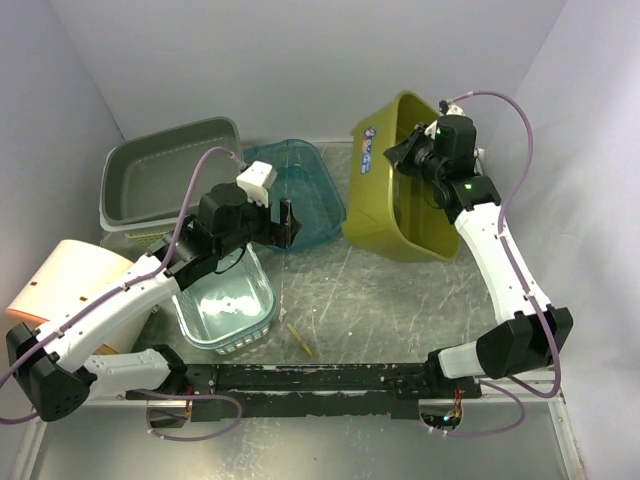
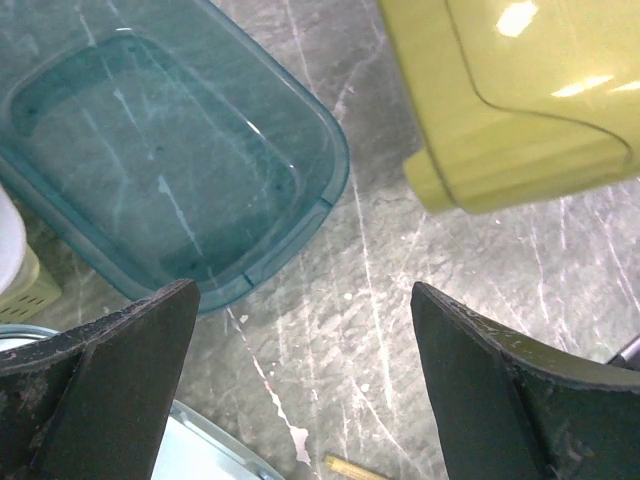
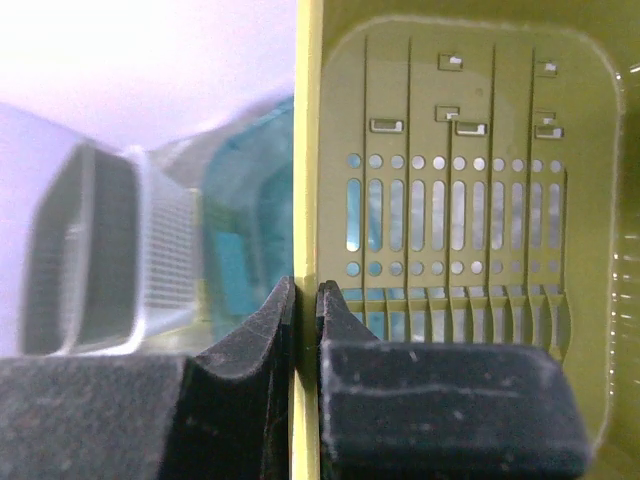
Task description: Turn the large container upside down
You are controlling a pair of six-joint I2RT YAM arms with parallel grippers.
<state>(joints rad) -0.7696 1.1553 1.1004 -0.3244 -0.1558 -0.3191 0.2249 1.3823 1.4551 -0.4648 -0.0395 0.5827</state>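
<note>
Right now my right gripper is pinched shut on the large olive-green plastic container, its two pads pressed on either side of the thin wall at the rim. That container sits at about 1 o'clock on the scratched metal table, tipped up on its side: the open mouth faces roughly 3 o'clock and the outer wall with a small label faces 9 o'clock. It is not yet upside down. Through my right wrist camera I look straight into it and see the slotted, perforated panel at its far end.

My left gripper hangs over the table near the centre with its jaws spread wide and nothing between them. Below it are the teal tub and the edge of the clear container, with some open table between them. The corner of the olive-green container shows at 1 o'clock in that wrist view, apart from the fingers.

At 12 o'clock on the table lies a teal translucent plastic tub, just beside the olive-green container. A grey rectangular plastic basin sits at 10 o'clock. A clear rectangular plastic container rests at 8 o'clock, partly under my left arm. A small wooden stick lies at 6 o'clock, just beside the clear container
</note>
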